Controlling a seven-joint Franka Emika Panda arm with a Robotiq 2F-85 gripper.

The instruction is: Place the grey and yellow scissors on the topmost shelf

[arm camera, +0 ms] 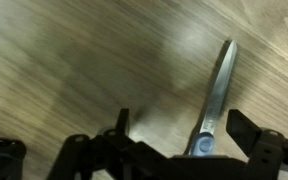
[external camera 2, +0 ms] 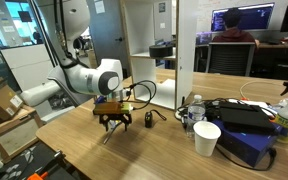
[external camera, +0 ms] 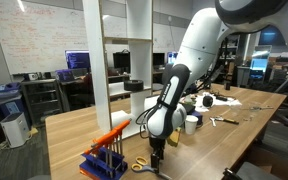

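We log the gripper (arm camera: 180, 120) spread wide, low over the wooden table (arm camera: 64, 60), its jaws either side of the blades of the grey and yellow scissors (arm camera: 216, 90), which lie flat just right of the blue rack (external camera: 106, 158).

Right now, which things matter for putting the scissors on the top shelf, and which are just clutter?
For the job: scissors, open gripper, shelf unit.
Lying about: tool rack, cup, bottle.
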